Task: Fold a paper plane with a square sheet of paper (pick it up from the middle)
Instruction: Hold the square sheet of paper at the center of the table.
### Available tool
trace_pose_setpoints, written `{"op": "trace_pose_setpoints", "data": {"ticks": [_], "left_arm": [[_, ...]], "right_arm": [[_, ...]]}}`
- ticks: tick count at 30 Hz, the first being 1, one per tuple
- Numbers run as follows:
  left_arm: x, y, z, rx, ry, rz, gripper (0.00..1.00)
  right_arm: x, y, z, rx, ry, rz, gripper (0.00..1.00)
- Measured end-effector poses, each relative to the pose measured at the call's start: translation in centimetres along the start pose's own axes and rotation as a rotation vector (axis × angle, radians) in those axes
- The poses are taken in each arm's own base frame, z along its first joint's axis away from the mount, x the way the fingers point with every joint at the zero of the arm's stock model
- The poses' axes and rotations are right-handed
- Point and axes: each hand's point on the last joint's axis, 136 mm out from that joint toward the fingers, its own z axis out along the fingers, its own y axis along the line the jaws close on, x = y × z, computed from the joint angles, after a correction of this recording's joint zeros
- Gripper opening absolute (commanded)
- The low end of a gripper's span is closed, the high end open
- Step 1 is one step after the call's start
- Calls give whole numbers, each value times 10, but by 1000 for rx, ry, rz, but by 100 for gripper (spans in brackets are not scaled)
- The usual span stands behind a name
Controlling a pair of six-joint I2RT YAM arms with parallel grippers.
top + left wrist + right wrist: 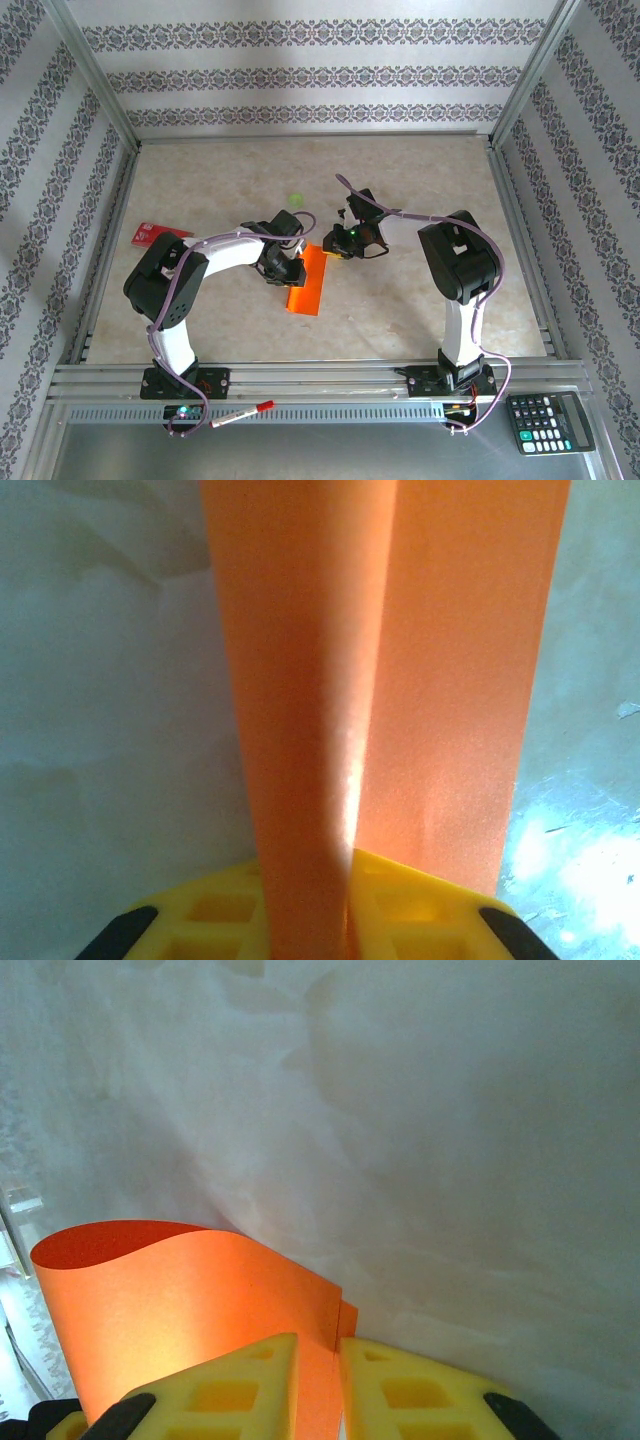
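Observation:
The square sheet of paper [307, 285], bright orange, is doubled over into a narrow strip and lies on the middle of the table between both arms. My left gripper [283, 268] is at its near left side. In the left wrist view the sheet [440, 680] runs up as two overlapping layers, and the gripper [305, 865] is part open with it between yellow fingers [210, 910]. My right gripper [340, 243] is at the far end. In the right wrist view the sheet [180, 1300] curves off to the left, and the gripper [318, 1345] is part open around its two-layered edge.
A small red card [160, 233] lies at the table's left and a tiny green spot [295, 200] behind the grippers. A calculator [548, 422] and a pen [243, 413] rest on the front ledge. Metal frame rails [520, 250] and patterned walls border the table.

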Motion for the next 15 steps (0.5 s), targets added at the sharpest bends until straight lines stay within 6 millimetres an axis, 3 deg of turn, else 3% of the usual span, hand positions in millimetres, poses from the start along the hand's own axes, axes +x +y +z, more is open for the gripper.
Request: {"op": "trace_pose_setpoints", "data": {"ticks": [8,15], "left_arm": [[0,1,0,0,-6,2,19],[0,1,0,2,-10,0,19]], "right_arm": [[-4,7,-5,-13,-19,-14,21],[-18,24,-36,-45,-94,-56,21]]}}
